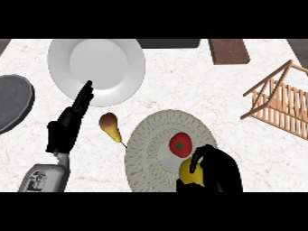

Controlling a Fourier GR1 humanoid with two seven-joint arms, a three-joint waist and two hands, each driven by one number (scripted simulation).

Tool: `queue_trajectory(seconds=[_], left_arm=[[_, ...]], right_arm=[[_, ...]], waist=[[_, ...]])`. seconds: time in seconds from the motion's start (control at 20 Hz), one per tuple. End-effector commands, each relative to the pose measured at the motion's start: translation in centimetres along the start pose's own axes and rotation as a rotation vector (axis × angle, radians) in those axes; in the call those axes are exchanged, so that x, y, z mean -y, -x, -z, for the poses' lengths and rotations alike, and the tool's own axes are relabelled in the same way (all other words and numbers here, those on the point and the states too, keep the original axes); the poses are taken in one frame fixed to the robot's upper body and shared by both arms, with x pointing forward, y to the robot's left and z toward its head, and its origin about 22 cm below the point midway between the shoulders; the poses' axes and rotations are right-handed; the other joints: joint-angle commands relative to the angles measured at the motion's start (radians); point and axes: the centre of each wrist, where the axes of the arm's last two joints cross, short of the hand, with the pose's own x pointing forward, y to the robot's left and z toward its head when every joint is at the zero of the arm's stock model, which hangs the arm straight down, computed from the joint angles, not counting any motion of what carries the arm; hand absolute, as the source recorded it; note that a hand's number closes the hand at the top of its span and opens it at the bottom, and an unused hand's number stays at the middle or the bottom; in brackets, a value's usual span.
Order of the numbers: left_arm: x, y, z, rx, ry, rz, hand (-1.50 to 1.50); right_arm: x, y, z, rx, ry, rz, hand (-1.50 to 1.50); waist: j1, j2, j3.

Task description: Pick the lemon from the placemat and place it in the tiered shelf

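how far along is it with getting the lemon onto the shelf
Early. Done: the right hand has reached the placemat and curls round the lemon. In hand: the grasp, with the lemon low over the mat. Left: lifting it and carrying it to the wooden tiered shelf at the right. The left hand rests open.

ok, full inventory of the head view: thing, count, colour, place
counter: 1, white marble, fills the view
plate: 1, white, top left
pan or lid: 1, dark grey, round, left edge
pear: 1, brown and tan, between plate and placemat
placemat: 1, pale woven, round, lower centre
tomato: 1, red with green top, on the placemat
lemon: 1, yellow, on the placemat's lower right, partly hidden
tiered shelf: 1, light wood, right edge
board: 1, brown, top right
dark object: 1, dark grey, top centre, cut off
left hand: black, open, fingers straight, over the plate's edge
right hand: black, fingers curled round the lemon
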Motion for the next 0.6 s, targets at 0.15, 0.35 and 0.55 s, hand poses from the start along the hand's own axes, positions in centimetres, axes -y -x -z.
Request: queue_trajectory(seconds=[0.15, 0.35, 0.55], left_arm=[[-0.7, -0.3, 0.5, -0.004, 0.0, 0.007, 0.0], [1.2, 0.0, 0.0, 0.005, -0.014, 0.008, 0.0], [-0.3, 0.9, -1.3, 0.005, -0.015, 0.002, 0.0]], right_arm=[[4.4, -0.7, -2.6, 0.022, 0.183, 0.287, 1.5], [7.2, -1.5, -4.2, 0.102, 0.303, 0.476, 1.5], [10.1, -1.6, -7.0, 0.112, 0.426, 0.496, 1.5]], waist=[[-0.006, -0.001, 0.0], [-0.003, -0.002, 0.0], [0.006, -0.003, -0.001]])
